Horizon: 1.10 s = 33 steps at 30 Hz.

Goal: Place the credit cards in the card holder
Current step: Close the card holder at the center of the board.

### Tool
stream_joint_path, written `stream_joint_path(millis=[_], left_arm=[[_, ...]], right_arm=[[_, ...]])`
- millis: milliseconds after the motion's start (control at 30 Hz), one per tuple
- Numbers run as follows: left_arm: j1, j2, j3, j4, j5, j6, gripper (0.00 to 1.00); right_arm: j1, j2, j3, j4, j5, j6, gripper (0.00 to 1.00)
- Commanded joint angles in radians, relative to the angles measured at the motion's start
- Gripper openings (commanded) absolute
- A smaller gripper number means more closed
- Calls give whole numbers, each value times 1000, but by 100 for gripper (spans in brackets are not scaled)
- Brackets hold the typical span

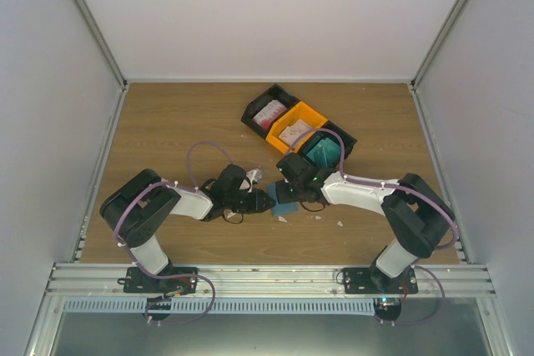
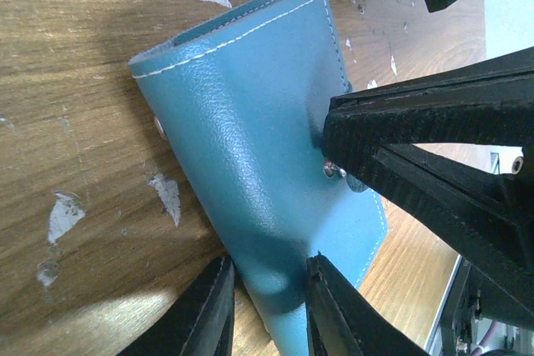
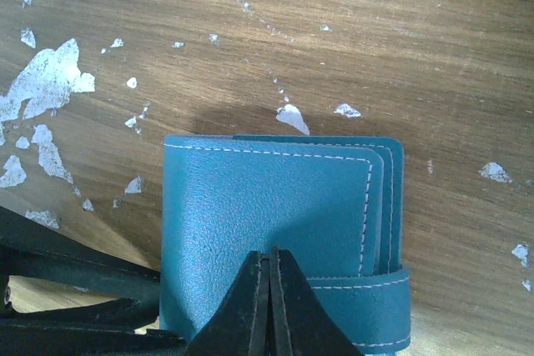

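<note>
The card holder [image 2: 250, 122] is a blue-teal wallet, folded shut and lying on the wooden table; it also shows as the card holder [image 3: 267, 198] and the card holder [image 1: 284, 204]. My left gripper [image 2: 267, 310] has its jaws either side of the folded spine edge, still part open. My right gripper [image 3: 269, 289] is shut, its tips resting on the cover beside the strap [image 3: 375, 298]. The credit cards lie in three bins at the back: red-and-white [image 1: 269, 112], whitish [image 1: 294, 132] and teal-green [image 1: 321, 150].
A black bin [image 1: 254, 112], an orange bin [image 1: 310, 113] and another black bin [image 1: 347, 141] stand in a diagonal row behind the grippers. Small white scraps [image 3: 46, 85] dot the table around the holder. Metal walls close in both sides.
</note>
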Motion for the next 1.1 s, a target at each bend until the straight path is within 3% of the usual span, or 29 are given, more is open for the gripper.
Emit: stream_joint_path(millis=[0, 467, 1067], left_arm=[[-4, 43, -11, -120, -96, 15, 27], [-4, 41, -6, -131, -105, 18, 27], [-5, 49, -4, -135, -109, 11, 27]], right_arm=[[3, 32, -28, 22, -41, 19, 0], [-3, 14, -126, 82, -18, 59, 1], [-24, -26, -397, 381, -128, 102, 1]])
